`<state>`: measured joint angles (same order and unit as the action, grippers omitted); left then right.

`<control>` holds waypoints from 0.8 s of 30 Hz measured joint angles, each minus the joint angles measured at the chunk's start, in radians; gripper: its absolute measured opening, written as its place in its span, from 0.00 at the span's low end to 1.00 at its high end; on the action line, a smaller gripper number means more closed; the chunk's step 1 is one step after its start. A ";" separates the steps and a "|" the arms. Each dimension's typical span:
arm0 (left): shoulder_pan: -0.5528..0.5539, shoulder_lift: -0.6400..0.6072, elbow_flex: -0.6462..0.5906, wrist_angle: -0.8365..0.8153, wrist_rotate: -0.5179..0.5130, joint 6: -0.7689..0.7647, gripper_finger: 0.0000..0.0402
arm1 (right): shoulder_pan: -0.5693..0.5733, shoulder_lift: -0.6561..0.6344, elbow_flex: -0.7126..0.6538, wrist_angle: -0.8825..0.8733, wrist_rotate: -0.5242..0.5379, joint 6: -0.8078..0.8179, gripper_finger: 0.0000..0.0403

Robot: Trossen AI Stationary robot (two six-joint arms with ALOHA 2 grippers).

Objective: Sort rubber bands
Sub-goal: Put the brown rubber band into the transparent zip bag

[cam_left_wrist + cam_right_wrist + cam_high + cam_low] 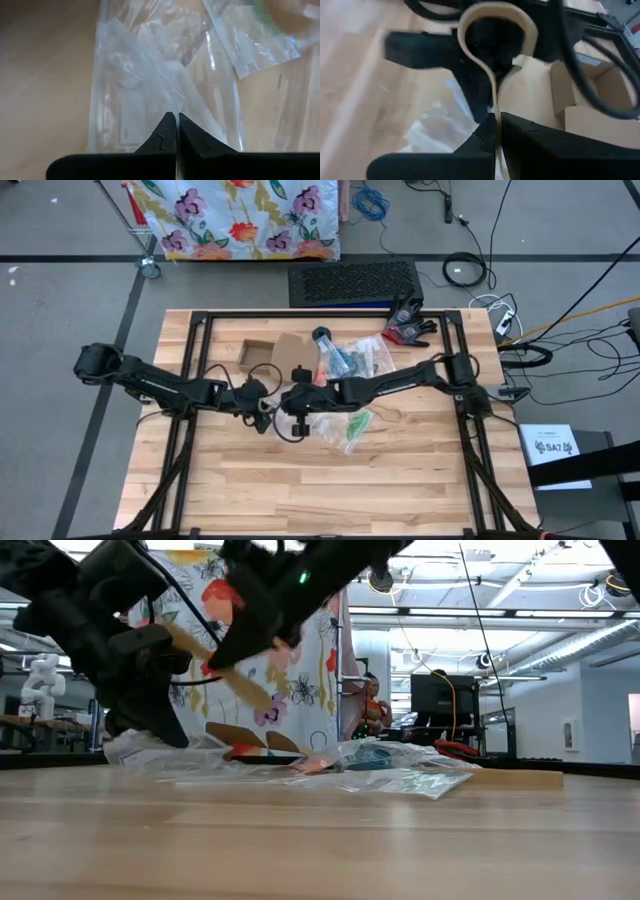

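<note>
- In the middle of the high view, the two dark arms meet over the pale wooden counter (300,490), beside a heap of clear plastic bags (352,360).
- The right tool (496,116) has its fingers pressed together on a wide tan rubber band (490,30). The band stands up in a loop above the fingers, most likely held high so it hangs free of the bags.
- The left tool (177,116) is pressed together on the edge of a clear plastic bag (150,75). I think it pinches the bag to keep it from sliding, or to get it open.
- Other rubber bands are hard to see. Green and blue spots show inside the bags in the upper middle of the high view.
- The right wrist view shows the band's loop up close. The high view hides it under the arms.
- The low view shows the tan band as a slanting strip in the upper left, with the bags lying flat on the counter below.
- A flat brown cardboard piece (262,352) lies just left of the bags.
</note>
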<state>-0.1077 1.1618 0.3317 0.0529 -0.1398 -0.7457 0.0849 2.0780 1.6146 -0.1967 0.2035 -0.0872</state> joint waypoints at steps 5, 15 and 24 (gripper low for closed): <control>0.008 0.000 0.000 -0.024 0.000 0.001 0.00 | -0.040 0.097 0.000 0.079 0.002 -0.027 0.00; 0.011 0.000 0.000 -0.038 -0.029 0.020 0.00 | -0.097 0.218 -0.001 0.286 -0.167 -0.057 0.00; 0.032 0.001 -0.003 -0.036 -0.059 0.018 0.00 | -0.122 0.258 0.001 0.323 -0.203 -0.098 0.00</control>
<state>-0.0758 1.1629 0.3289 0.0169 -0.1987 -0.7273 -0.0376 2.3359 1.6161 0.1259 0.0009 -0.1856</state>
